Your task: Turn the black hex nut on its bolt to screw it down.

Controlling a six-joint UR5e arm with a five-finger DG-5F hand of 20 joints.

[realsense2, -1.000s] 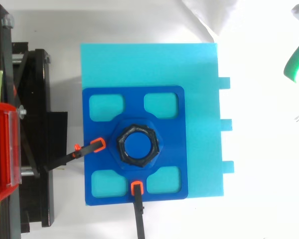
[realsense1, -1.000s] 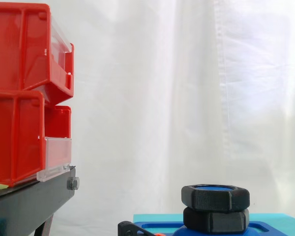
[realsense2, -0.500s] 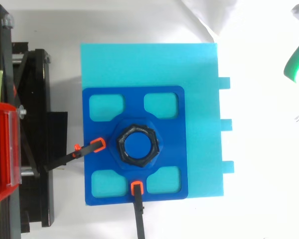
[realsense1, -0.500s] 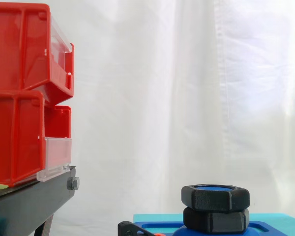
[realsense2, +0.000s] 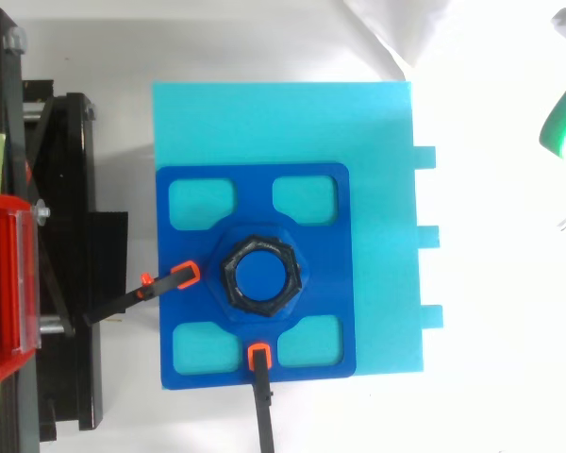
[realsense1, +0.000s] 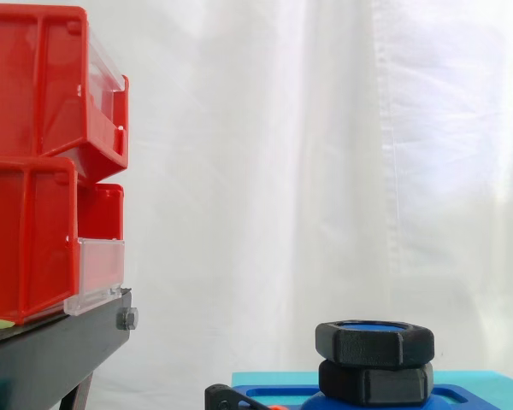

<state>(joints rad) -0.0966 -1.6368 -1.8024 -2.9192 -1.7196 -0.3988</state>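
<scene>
The black hex nut point(realsense1: 374, 343) sits at the top of the blue bolt point(realsense2: 260, 274), whose end shows through the nut's hole. Directly under it in the side view is a second black hex piece point(realsense1: 374, 383). From above, the nut point(realsense2: 260, 276) lies in the middle of a dark blue plate point(realsense2: 311, 189) on a cyan block point(realsense2: 283, 118). A green-glowing part of the hand point(realsense2: 558, 118) shows at the right edge of the top view, far from the nut and touching nothing.
Two black clamps with orange tips point(realsense2: 184, 275) point(realsense2: 258, 356) grip the blue plate from the left and the front. Red bins point(realsense1: 43, 162) stand stacked on a black stand point(realsense1: 51, 354) to the left. A white curtain hangs behind.
</scene>
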